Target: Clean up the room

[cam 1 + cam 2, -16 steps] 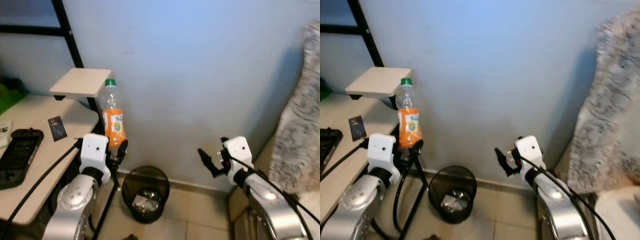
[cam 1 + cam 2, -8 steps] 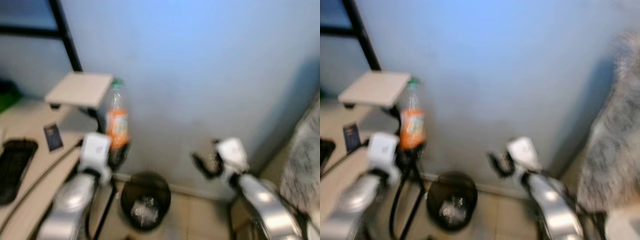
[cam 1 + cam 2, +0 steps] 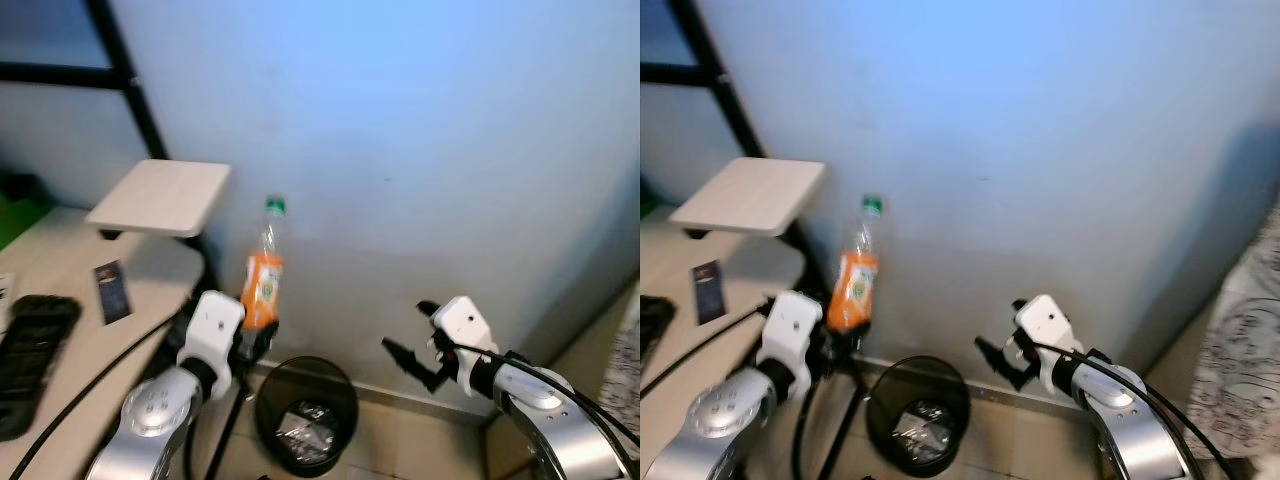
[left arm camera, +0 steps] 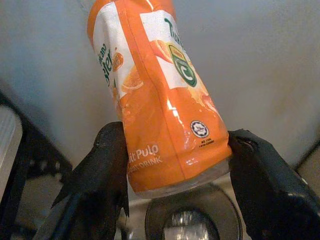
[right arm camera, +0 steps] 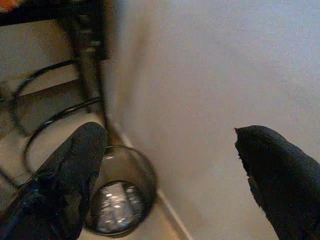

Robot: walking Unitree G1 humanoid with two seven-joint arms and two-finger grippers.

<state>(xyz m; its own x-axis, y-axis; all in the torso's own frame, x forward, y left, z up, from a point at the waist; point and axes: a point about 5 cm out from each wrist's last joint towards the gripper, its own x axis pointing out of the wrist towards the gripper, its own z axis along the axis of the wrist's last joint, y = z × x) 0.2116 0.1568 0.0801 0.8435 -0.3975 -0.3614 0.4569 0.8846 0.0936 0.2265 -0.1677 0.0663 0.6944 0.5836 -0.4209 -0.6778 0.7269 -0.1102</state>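
My left gripper (image 3: 252, 338) is shut on an orange juice bottle (image 3: 262, 282) with a green cap, held upright against the pale wall. The left wrist view has the bottle (image 4: 155, 95) clamped between both black fingers (image 4: 102, 175), its base just over the bin. A round black mesh bin (image 3: 306, 416) stands on the tiled floor below and slightly right of the bottle, with crumpled rubbish inside. My right gripper (image 3: 410, 358) is open to the right of the bin, nothing between its fingers (image 5: 65, 175). The bin (image 5: 117, 197) lies beneath it in the right wrist view.
A beige desk (image 3: 60, 330) at the left carries a black device (image 3: 30, 345) and a small dark card (image 3: 112, 291). A small raised shelf (image 3: 160, 195) on a black frame (image 3: 130, 90) stands beside the bottle. Patterned fabric (image 3: 1240, 340) hangs at the right.
The view has shifted, so the camera moved. The bottle and left gripper now sit further right and lower, closer over the bin. The right gripper stays open.
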